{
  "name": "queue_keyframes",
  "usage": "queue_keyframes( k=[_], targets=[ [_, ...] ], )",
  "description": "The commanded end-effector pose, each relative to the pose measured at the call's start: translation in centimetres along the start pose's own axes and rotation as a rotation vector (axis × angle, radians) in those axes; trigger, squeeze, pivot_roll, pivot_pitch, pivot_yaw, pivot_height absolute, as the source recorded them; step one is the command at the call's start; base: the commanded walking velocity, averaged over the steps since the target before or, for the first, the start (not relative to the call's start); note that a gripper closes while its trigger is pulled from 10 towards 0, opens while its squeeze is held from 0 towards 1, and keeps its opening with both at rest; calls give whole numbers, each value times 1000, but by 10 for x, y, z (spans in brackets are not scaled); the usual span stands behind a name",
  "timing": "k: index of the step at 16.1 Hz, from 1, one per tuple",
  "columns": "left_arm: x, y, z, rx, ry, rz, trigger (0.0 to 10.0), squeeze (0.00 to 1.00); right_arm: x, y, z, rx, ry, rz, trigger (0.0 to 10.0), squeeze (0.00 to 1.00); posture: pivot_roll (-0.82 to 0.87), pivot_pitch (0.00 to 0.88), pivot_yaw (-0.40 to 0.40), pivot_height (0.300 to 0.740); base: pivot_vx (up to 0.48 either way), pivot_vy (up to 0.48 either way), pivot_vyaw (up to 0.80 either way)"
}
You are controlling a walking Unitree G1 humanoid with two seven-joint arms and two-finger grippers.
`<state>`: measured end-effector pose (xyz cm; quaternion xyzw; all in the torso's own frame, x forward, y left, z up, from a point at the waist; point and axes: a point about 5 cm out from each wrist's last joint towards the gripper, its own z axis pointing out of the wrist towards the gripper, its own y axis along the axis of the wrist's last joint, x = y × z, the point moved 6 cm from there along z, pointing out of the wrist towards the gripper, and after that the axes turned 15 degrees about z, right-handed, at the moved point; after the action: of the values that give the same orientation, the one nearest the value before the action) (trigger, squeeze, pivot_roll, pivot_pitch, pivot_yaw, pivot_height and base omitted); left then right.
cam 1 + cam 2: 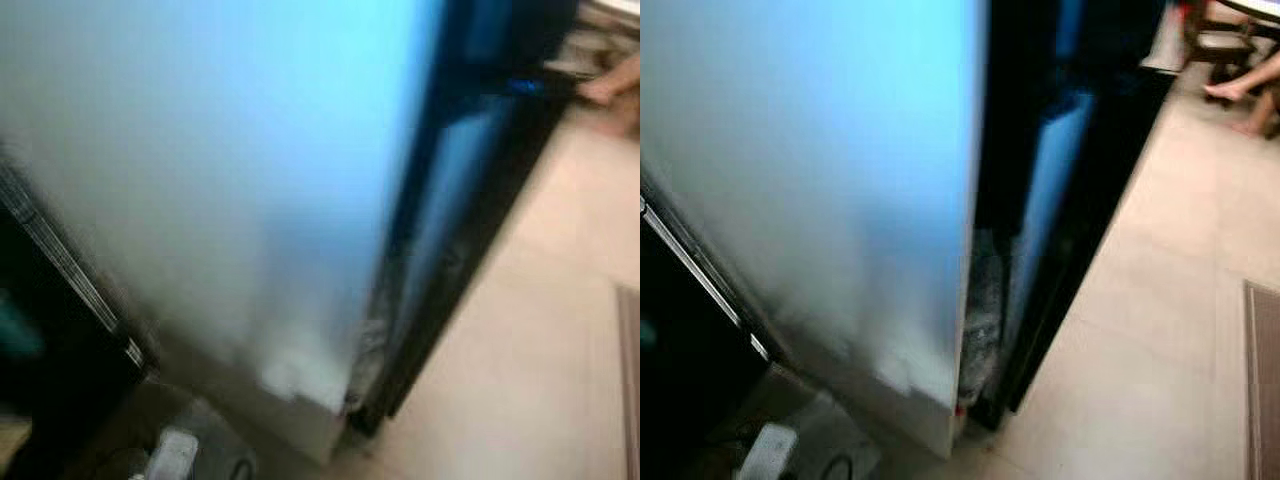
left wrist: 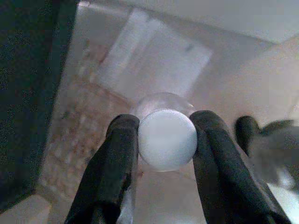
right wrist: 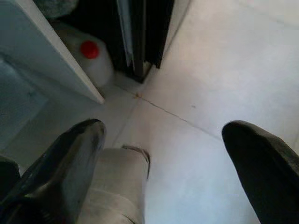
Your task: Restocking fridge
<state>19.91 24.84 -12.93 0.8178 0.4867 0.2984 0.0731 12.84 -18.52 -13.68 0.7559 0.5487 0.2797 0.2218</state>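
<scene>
We carry bottle (image 2: 167, 140), left gripper (image 2: 167, 144) clamped at cap for fridge (image 1: 220, 200), frame left. Right gripper (image 3: 163, 154) spread, empty, ready for door.

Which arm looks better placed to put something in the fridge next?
Left, probably. The left gripper is clamped on the white ribbed cap of a clear bottle, while the right gripper hangs open over the pale tiled floor.

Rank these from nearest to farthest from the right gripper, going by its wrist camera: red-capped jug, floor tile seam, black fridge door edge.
1. Floor tile seam, just ahead of the open right gripper.
2. Red-capped jug, tucked behind the white panel.
3. Black fridge door edge, similar range; too close to call.
</scene>
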Motion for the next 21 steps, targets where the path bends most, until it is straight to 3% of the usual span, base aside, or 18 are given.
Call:
queue_keyframes(
  k=[1,10,16,21],
  targets=[
    [-16,-6,-1,26,-40,0,10000,0,-5,-19,-7,60,-15,-1,10000,0,-41,39,-6,740,0,0,0],
    [-15,-5,-1,22,-37,23,10000,0,-5,-18,-8,54,-18,-1,10000,0,-41,41,-8,740,0,0,0],
    [-15,-5,-1,22,-33,33,10000,0,-6,-18,-8,52,-19,-3,10000,0,-42,42,-10,740,0,-297,0],
    [-15,-5,-1,27,-30,19,10000,0,-7,-17,-8,50,-20,-7,10000,0,-45,44,-14,740,0,0,0]
  ],
)
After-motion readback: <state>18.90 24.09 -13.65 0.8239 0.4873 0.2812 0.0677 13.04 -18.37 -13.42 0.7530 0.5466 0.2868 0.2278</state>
